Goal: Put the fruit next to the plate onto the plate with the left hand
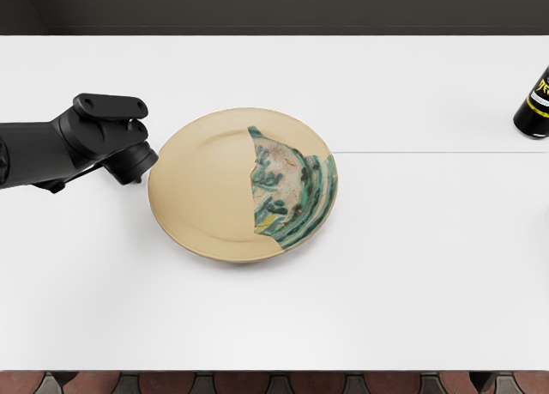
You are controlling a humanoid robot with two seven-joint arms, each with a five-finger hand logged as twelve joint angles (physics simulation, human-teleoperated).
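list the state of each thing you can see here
plate: lying flat, nothing on it
bottle: upright at the right edge, cut off by the frame
left robot hand: beside the plate's left rim, grip cannot be made out
fruit: not in view

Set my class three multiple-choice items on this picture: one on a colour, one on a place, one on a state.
1. The plate has a plain part that is: A blue; B tan; C red.
2. The left arm ends: A by the plate's left rim; B over its middle; C at the picture's right edge.
3. The plate holds: A two fruits; B one fruit; C no fruit in view.
Key: B, its left half is tan; A, the arm stops beside that rim; C, only glaze shows on it.
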